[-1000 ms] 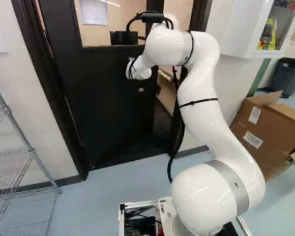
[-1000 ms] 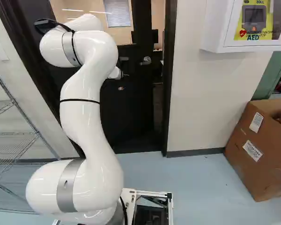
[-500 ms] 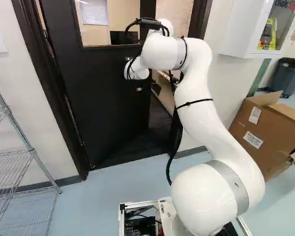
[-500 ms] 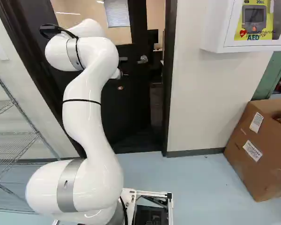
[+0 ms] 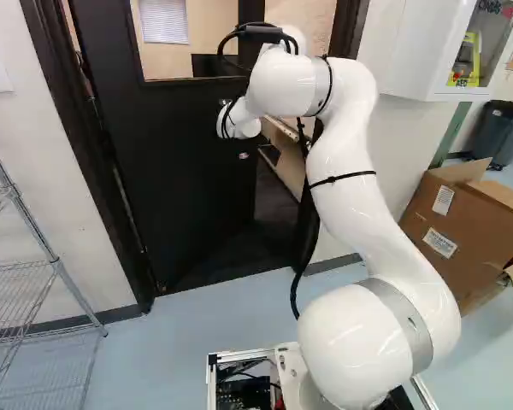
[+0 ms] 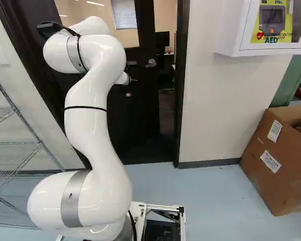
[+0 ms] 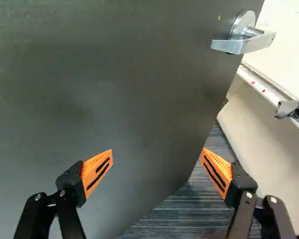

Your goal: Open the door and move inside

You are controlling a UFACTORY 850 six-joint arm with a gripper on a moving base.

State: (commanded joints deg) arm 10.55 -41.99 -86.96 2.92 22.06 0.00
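We are looking at one door (image 5: 179, 162), the largest thing here, dark and smooth with one glazed pane, and it is standing partly open, leaving one tall gap along its handle edge. Our one white arm (image 5: 359, 196) is reaching up to it from the base. One wire shelf (image 5: 57, 263) is standing at the left of the left base view, one big cardboard box (image 5: 449, 222) is lying open at the right, and one white cabinet (image 5: 415, 68) is hanging above. Our one claw (image 6: 133, 80) is facing the door; in the wrist view, the claw (image 7: 157, 155) is spreading its two fingers wide and holding nothing. Both are showing orange pads (image 7: 96, 172), one before the door's face, one by its edge. One silver lever handle (image 7: 244, 44) is jutting out ahead, apart from both. Smallest, one round metal fitting (image 6: 129, 95) is sitting below the handle.
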